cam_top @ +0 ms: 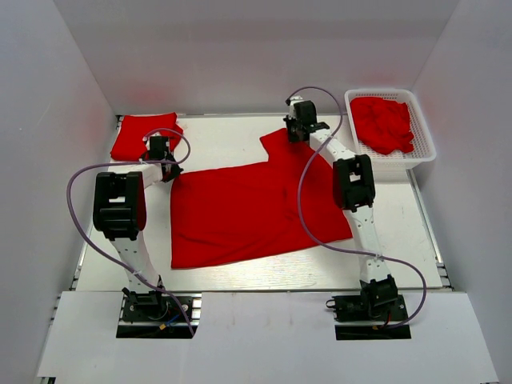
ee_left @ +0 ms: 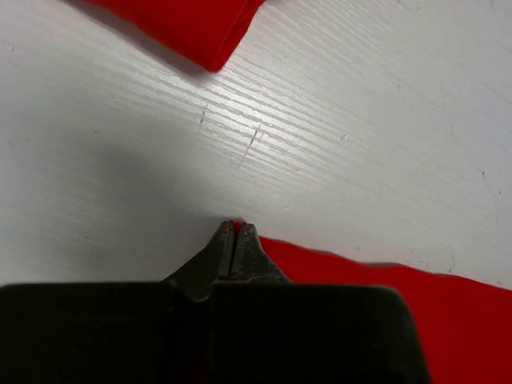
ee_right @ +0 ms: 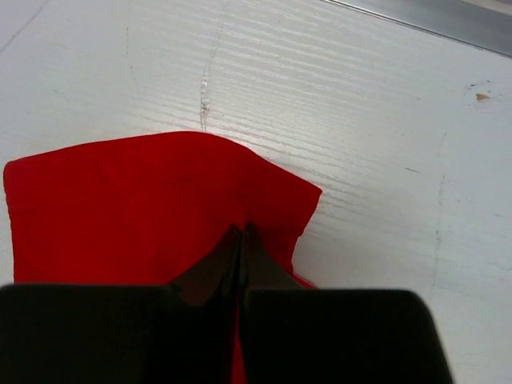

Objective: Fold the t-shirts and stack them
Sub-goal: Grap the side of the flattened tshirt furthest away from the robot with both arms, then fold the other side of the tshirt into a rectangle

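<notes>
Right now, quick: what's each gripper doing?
Left gripper: closed, pinching the edge of the spread t-shirt.
Right gripper: closed on the same shirt's sleeve.

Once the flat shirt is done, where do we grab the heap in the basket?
Pinch a raised ridge on top of the heap, coming straight down. The basket walls block every side, and the bunched cloth shows no flat edge to slide under. Use the right fingers, nearest it, once they let go of the flat shirt.
</notes>
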